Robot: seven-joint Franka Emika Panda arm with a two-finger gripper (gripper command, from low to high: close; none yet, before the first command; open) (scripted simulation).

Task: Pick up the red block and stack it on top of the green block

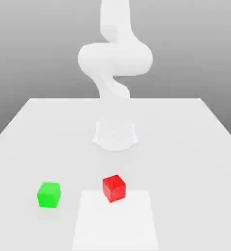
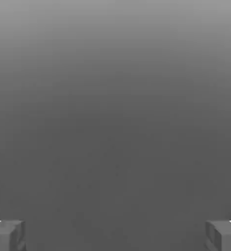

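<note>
A white table (image 1: 186, 147) is seen in the exterior view, its top narrowing toward the far edge. A slightly brighter square patch (image 1: 115, 230) is laid on the near part of the tabletop. Behind the table a plain grey backdrop (image 1: 34, 44) is shown, shaded paler at the top and darker toward the table's far edge, and soft, even light is cast with only faint shadows.

Arm (image 1: 115, 59) cut off above — fingers (image 2: 7, 235) clipped at frame corners.
</note>
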